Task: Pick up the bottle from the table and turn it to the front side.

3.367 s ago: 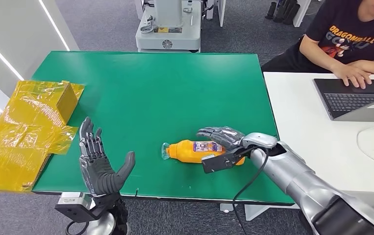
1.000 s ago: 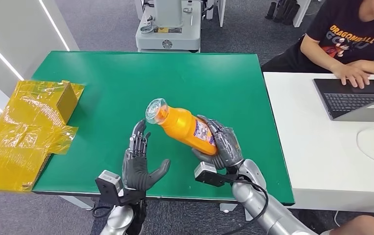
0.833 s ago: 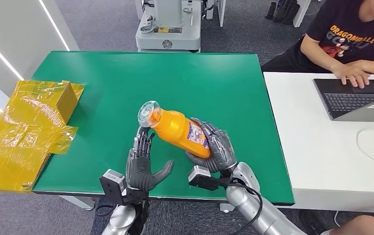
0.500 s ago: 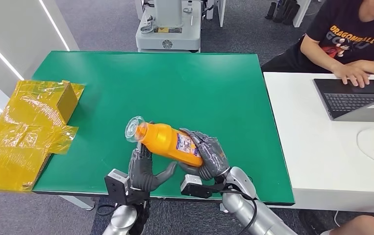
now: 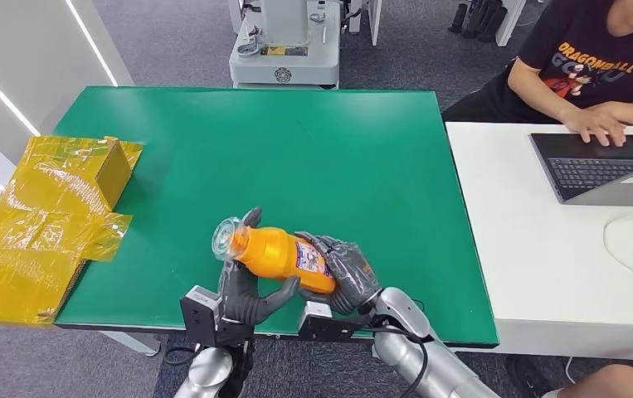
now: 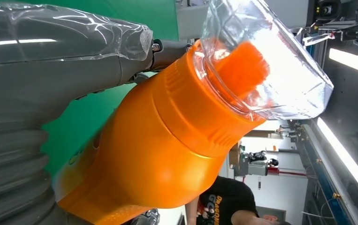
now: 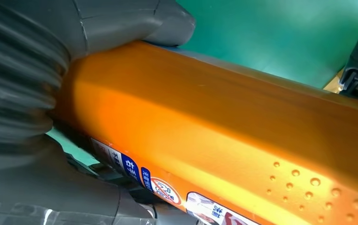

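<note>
The orange bottle (image 5: 284,255) is held off the green desk (image 5: 296,157), near its front edge, lying nearly level with its clear-wrapped cap (image 5: 228,239) pointing toward the robot's left. The right hand (image 5: 344,274) grasps the bottle's base end, its fingers wrapped over the body beside the printed label (image 5: 307,257). The left hand (image 5: 245,290) is now open around the bottle, not yet gripping it: its thumb is by the underside and its fingers come up behind the neck, just beside the cap.

Half a second ago the left hand was only reaching the bottle from beneath; a second ago it stood apart, palm spread, while the right hand alone held the bottle tilted steeply with the cap raised. Since then the bottle has come lower, closer to the robot, and flatter. A few seconds back it lay on the desk under the right hand.

In the left wrist view the orange shoulder (image 6: 167,136) and the crinkled clear wrap (image 6: 280,61) sit against the grey thumb. In the right wrist view the label strip (image 7: 167,187) runs along the bottle's side.

The yellow wrapped box (image 5: 55,207) rests at the desk's left edge. A person (image 5: 603,58) sits at the white desk (image 5: 545,249) with a laptop (image 5: 603,166).
</note>
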